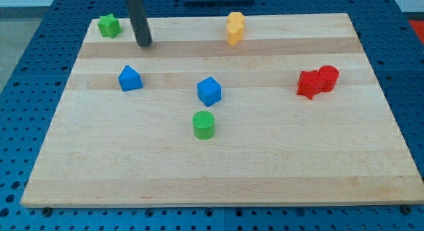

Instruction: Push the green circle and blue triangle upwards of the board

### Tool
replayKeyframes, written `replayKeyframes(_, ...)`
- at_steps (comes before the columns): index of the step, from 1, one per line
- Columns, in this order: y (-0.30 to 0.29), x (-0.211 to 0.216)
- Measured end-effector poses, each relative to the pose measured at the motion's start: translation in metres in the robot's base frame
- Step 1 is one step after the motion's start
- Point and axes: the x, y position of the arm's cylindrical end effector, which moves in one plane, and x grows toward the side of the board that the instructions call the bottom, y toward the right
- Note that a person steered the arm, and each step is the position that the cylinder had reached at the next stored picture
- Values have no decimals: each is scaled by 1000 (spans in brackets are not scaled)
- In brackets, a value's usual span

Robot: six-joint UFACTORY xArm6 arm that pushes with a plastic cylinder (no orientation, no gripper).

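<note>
Tip beyond blue triangle, apex up | green circle upright | hand: none in view

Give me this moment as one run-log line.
my tip: top left, beyond blue triangle, touching nothing | green circle: centre, below blue cube | neither pushed up yet

Single camera view, set above the near edge of the table and looking obliquely down and forward across it. The whole wooden board fits in the frame, its far edge appearing narrower than its near edge. A blue perforated surface borders the board on every side. The rod enters from the view's top, cut off by the frame.
</note>
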Motion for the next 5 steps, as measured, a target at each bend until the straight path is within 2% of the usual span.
replayKeyframes(2,130,36)
replayKeyframes(3,197,87)
replayKeyframes(5,222,207)
